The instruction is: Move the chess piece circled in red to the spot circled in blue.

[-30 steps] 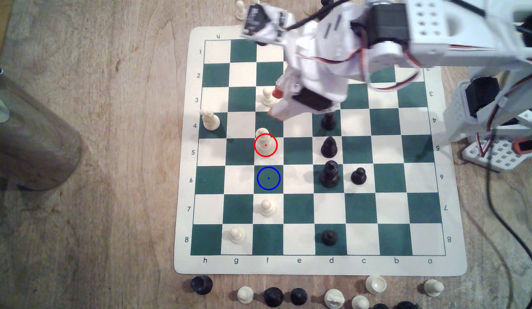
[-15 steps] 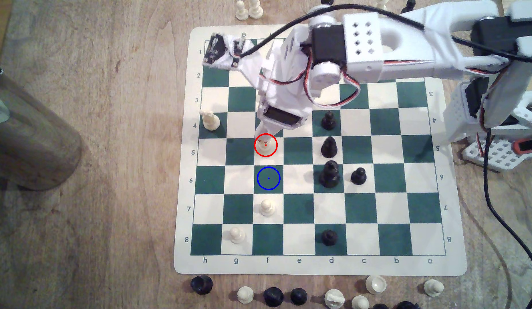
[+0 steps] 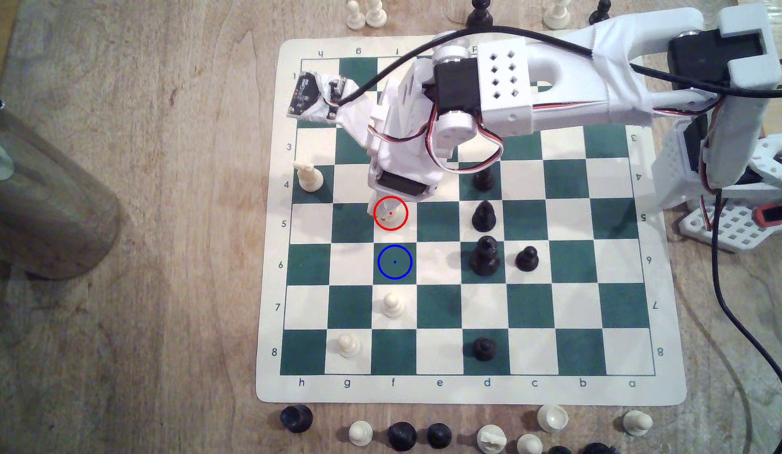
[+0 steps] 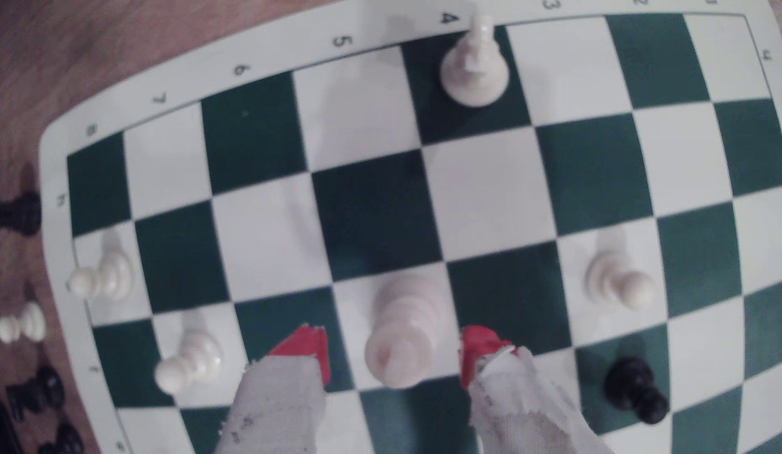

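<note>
Claw (image 4: 391,353): standing apart, its two red-tipped fingers (image 4: 304,349) sitting one on each side of the cream-white piece, with a gap showing on both sides in the wrist view; in the exterior view it is reaching down at the red ring.
Chess piece circled in red (image 4: 402,331): standing upright on a white square, file f, row 5, between the open fingers; in the exterior view mostly covered by the claw, with a little cream showing inside the ring (image 3: 387,217).
Spot circled in blue (image 3: 394,262): lying on the dark green square f6, just beside the ringed piece's square, toward row 7; nothing is standing on it.
Chess board (image 3: 468,390): a green and cream mat lying on the wooden surface (image 3: 162,305); its near edge is reading h, g, f, e, d, c, b, a, and its side margins are carrying row numbers 1 to 8, those on the exterior view's right printed upside down.
White pawns: one standing on f7 (image 3: 392,304), another on g8 (image 3: 348,345).
White knight (image 3: 309,176): standing on h4.
Black pieces: four lining file d, on d4 (image 3: 482,180), d5 (image 3: 483,216), d6 (image 3: 484,256) and d8 (image 3: 484,348), and one on c6 (image 3: 527,258).
Captured pieces (image 3: 401,435): lying in a row off the board's near edge.
</note>
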You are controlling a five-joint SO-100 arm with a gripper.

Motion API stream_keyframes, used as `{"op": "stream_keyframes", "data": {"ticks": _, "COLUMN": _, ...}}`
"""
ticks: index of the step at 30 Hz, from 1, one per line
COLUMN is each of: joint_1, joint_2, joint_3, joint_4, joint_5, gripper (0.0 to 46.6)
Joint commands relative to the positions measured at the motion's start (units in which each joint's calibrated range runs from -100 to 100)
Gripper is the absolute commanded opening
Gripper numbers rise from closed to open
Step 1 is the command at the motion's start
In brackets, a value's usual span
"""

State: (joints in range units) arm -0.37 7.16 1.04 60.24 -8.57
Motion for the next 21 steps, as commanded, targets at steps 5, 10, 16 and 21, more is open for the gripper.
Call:
{"op": "stream_keyframes", "data": {"ticks": 5, "joint_1": -0.06, "joint_2": -0.2, "joint_3": -3.76, "joint_4": -0.94, "joint_5": 0.15, "gripper": 15.7}}
{"op": "stream_keyframes", "data": {"ticks": 10, "joint_1": -0.3, "joint_2": 0.65, "joint_3": -3.03, "joint_4": -0.94, "joint_5": 0.2, "gripper": 14.8}}
{"op": "stream_keyframes", "data": {"ticks": 16, "joint_1": -0.61, "joint_2": 1.41, "joint_3": -2.67, "joint_4": -1.19, "joint_5": 0.15, "gripper": 14.4}}
{"op": "stream_keyframes", "data": {"ticks": 21, "joint_1": -0.84, "joint_2": 1.83, "joint_3": -2.58, "joint_4": -1.6, "joint_5": -0.1, "gripper": 14.4}}
